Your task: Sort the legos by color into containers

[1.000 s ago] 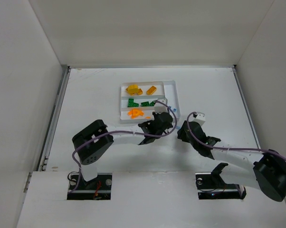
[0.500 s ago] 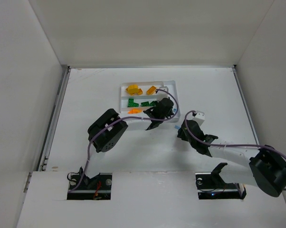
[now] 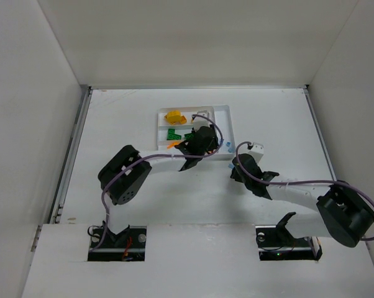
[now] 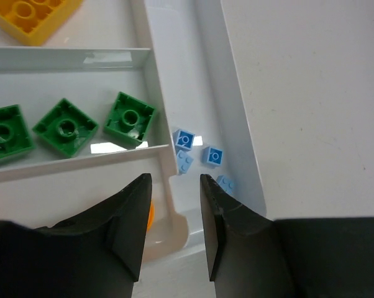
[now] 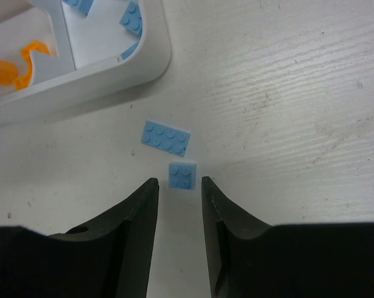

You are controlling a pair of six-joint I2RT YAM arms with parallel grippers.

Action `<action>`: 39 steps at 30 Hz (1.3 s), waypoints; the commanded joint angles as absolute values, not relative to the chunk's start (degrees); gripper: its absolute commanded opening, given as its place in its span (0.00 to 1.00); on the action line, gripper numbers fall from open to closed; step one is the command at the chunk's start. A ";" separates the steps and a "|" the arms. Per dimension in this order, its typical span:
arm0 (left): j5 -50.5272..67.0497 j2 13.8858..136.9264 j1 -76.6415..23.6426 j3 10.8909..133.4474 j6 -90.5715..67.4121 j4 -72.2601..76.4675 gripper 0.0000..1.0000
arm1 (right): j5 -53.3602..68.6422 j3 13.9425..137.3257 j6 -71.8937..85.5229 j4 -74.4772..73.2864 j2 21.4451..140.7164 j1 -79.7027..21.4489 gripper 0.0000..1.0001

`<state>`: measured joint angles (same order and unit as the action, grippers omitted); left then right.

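Note:
The white tray (image 3: 225, 109) holds yellow bricks (image 3: 174, 116), green bricks (image 3: 173, 133) and orange bits (image 3: 173, 144). My left gripper (image 3: 197, 140) hovers over the tray's near right part, open and empty. In the left wrist view my left gripper (image 4: 174, 181) is above the divider, with three green bricks (image 4: 66, 127) in one slot and several pale blue pieces (image 4: 213, 155) in the narrow side slot. My right gripper (image 5: 178, 185) is open, low over the table. A small pale blue brick (image 5: 182, 175) lies at its fingertips, and a longer pale blue plate (image 5: 166, 137) lies just beyond.
The tray's rounded corner (image 5: 151, 69) lies close ahead of the right gripper, with orange bits (image 5: 13, 68) and blue pieces (image 5: 134, 18) inside. A yellow brick (image 4: 31, 18) is in the far slot. White walls enclose the table on three sides.
My left gripper moved from the tray's near edge to over the tray and now hides part of it. My right gripper crept slightly forward and left toward the tray's corner.

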<state>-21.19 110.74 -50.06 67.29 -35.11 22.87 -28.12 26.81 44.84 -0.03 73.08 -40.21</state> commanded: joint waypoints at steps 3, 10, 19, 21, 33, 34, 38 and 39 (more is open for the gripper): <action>-21.80 97.14 -48.21 58.20 -36.74 27.94 0.34 | -30.06 30.41 45.00 -1.75 75.14 -40.74 0.37; -22.76 83.25 -47.68 45.54 -36.48 29.71 0.35 | -31.64 33.22 45.61 -4.92 78.66 -41.00 0.35; -22.76 70.41 -46.71 32.27 -36.83 30.58 0.35 | -34.71 36.47 47.02 -8.00 82.62 -42.58 0.25; -22.59 68.30 -46.62 29.81 -36.39 30.93 0.35 | -34.98 36.65 47.11 -8.87 81.40 -43.37 0.22; -19.95 64.25 -46.36 21.71 -35.86 37.53 0.35 | -33.14 48.59 36.66 -8.45 80.23 -39.25 0.22; -19.95 64.16 -46.27 21.53 -36.03 37.62 0.35 | -32.44 49.39 35.61 -7.22 81.55 -38.37 0.23; -19.86 63.46 -45.75 20.92 -36.65 37.79 0.35 | -30.50 53.08 33.31 -4.22 86.82 -34.94 0.24; -19.86 63.46 -45.75 20.83 -36.74 37.79 0.35 | -30.15 53.96 33.22 -4.04 87.71 -34.67 0.27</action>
